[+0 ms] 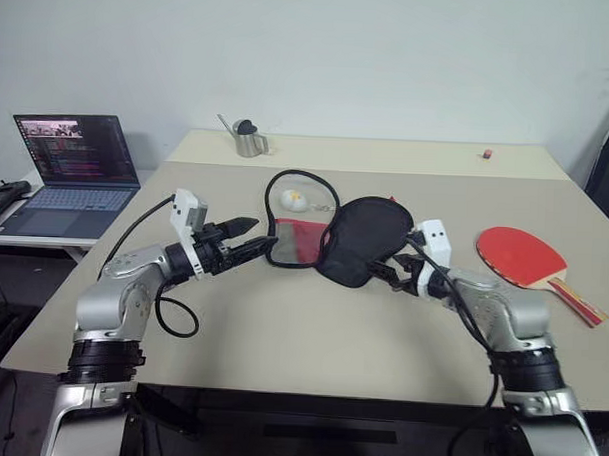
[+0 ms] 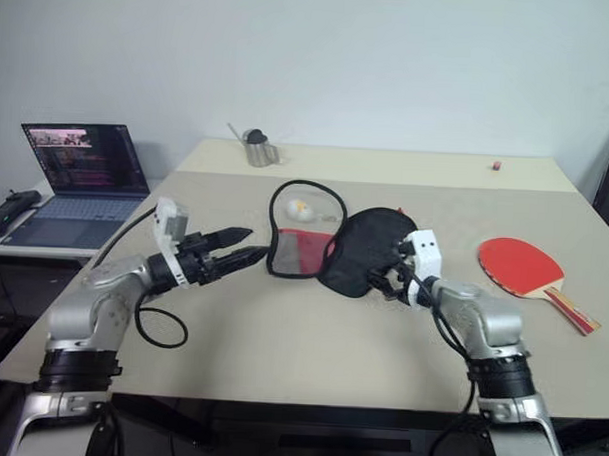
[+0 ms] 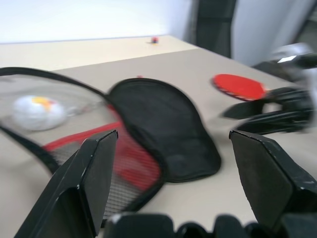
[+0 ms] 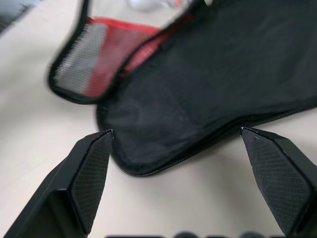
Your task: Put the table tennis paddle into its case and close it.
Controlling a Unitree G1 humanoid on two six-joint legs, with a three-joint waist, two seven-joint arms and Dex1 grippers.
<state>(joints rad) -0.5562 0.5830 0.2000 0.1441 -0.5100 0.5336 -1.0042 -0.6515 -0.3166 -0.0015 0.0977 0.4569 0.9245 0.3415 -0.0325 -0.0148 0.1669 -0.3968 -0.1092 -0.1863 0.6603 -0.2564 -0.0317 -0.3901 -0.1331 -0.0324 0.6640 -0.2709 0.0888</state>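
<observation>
Looking across the table (image 1: 281, 337) from my end, I have both arms up front. My left gripper (image 1: 256, 238) hangs at about nine o'clock from the case (image 1: 359, 240), fingers spread apart and holding nothing; its tips sit just beside the mesh half's near edge, and I cannot tell whether they brush it. My right gripper (image 1: 391, 271) sits at about five o'clock from the case, jaws as wide as they go, empty, the tips just short of the black fabric half's zip rim, which the right wrist view shows lying between the two fingers (image 4: 89, 173).

One case lies unzipped and spread flat in the middle of the table: the black fabric half toward my right, the mesh half with its red panel (image 1: 296, 238) toward my left. I can read no logo or writing on the panel from here.

One table tennis paddle (image 1: 524, 258) rests flat at three o'clock from the case, well apart from it, red face up, handle pointing toward the near right table edge. It is outside the case.

One small white ball (image 1: 293, 199) with a yellow mark lies under the mesh at about eleven o'clock.

Farther back, one metal cup (image 1: 249, 141) stands at eleven o'clock, and one tiny red thing (image 1: 485, 153) sits at about one o'clock near the far edge. Off to ten o'clock, one open laptop (image 1: 71, 175) glows on a side desk; its screen text is too small to read.
</observation>
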